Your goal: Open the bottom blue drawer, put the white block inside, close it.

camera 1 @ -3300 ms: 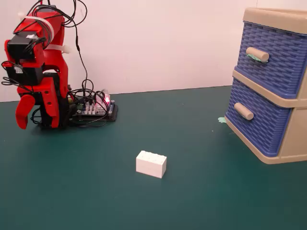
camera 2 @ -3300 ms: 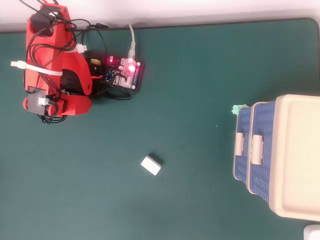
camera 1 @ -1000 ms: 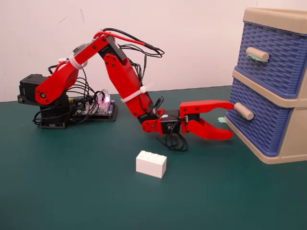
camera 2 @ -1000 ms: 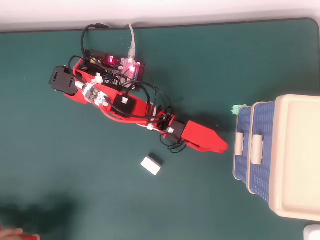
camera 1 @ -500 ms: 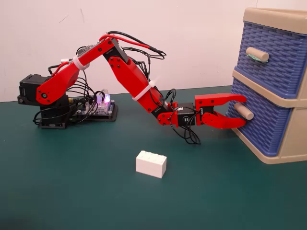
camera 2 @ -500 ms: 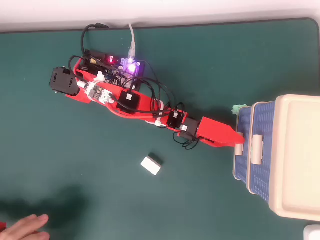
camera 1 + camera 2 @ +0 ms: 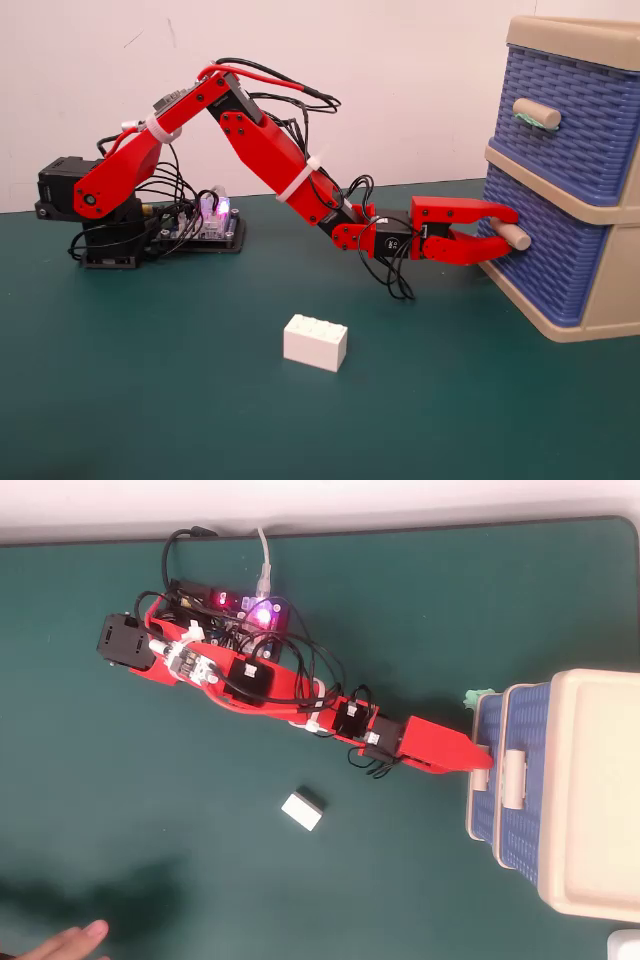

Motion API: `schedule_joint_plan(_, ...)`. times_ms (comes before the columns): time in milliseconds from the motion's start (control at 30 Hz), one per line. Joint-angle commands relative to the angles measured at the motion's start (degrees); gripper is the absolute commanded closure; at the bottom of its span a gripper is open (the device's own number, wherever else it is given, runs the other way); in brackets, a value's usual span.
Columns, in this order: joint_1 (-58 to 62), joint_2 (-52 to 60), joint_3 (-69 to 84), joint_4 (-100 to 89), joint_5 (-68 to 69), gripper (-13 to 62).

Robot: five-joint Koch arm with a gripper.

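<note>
The red gripper point(image 7: 508, 236) reaches level across the green mat toward the beige-framed chest point(image 7: 600, 800) at the worktop's right edge in the fixed view, its jaws closed above and below the plain beige peg handle point(image 7: 516, 237) of the bottom blue drawer point(image 7: 545, 265), clamped on it, and the drawer looks shut or barely out. The handle's long axis runs across the drawer front, between the jaws, so the pull should go straight back along the arm. The white block point(image 7: 315, 342) lies on the mat well to the left of the gripper, toward the near edge, untouched.
</note>
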Motion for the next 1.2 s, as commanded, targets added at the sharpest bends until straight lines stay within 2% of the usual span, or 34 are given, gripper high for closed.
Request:
schedule_joint_plan(0, -0.88, 3.78, -1.67, 0.35, 0.35, 57.5)
schedule_joint_plan(133, -0.44, 10.37, 7.21, 0.35, 0.53, 57.6)
schedule_joint_plan(467, 1.32, 34.80, 38.06, -0.18, 1.23, 57.6)
schedule_joint_plan(633, 1.41, 39.29, 43.24, 0.00, 3.08, 57.3)
schedule_joint_plan(667, 1.58, 39.46, 43.59, -0.09, 3.43, 55.7)
schedule_joint_plan(700, 1.93, 39.46, 43.68, -0.18, 3.78, 48.3)
schedule_joint_plan(733, 2.46, 39.46, 43.68, -0.35, 4.22, 32.9)
schedule_joint_plan(767, 2.99, 39.73, 43.86, -0.62, 4.75, 21.5)
schedule_joint_plan(800, 3.78, 40.52, 43.95, -1.05, 5.45, 15.4)
schedule_joint_plan(1000, 8.61, 56.95, 52.82, 4.22, 6.77, 14.8)
schedule_joint_plan(1100, 12.48, 69.43, 56.78, 19.78, 5.71, 15.2)
schedule_joint_plan(1167, 15.82, 77.17, 56.69, 37.53, 0.79, 15.5)
